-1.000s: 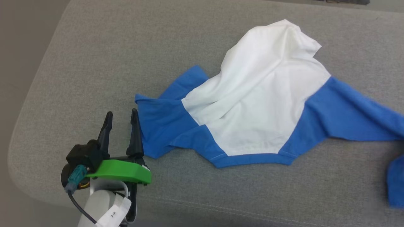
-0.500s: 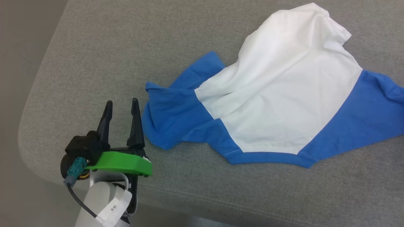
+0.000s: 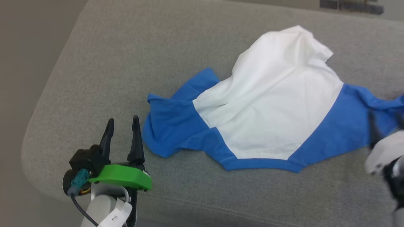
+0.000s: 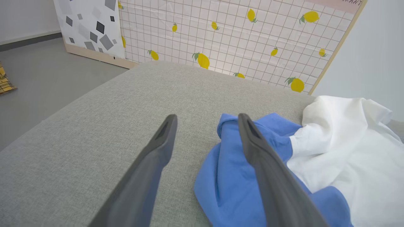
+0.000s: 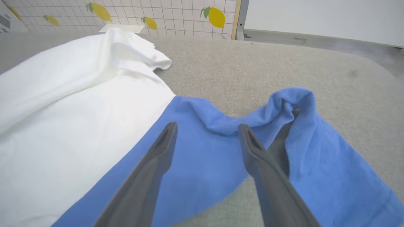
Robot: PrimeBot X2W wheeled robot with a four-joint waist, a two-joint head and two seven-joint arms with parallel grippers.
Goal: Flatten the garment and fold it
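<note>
the garment [image 3: 274,107] lies across the middle and right of the head view on the grey cushion [image 3: 126,63]. its collar trim [image 3: 262,164] is toward the lower edge and its white body [image 3: 284,78] is humped up toward the upper right. it is not flat. the crumpled sleeve [image 3: 170,126] at frame left is doubled over on itself. in the right wrist view the ridged sleeve [image 5: 293,104] rises in a raised fold at right of centre.

the step in hand looks like spreading, with folding not yet begun. the right gripper [image 5: 207,125] hovers low over the ridged sleeve, its fingers spread wide and clamping nothing, with blue cloth below them. the left gripper [image 3: 123,119] stands at lower left of the head view, just beside the crumpled sleeve, also wide open and empty. i cannot tell whether its inner finger touches the blue edge.

to do this well, i judge each gripper should pinch a single layer at a sleeve end, not a bunched fold. it should then draw outward and low so the soft cloth slides rather than lifts. even pulls on both sides should keep the garment away from the cushion's rounded edge at frame left.

as for containers, this work has none to speak of; the grey cushion simply bears the garment.
</note>
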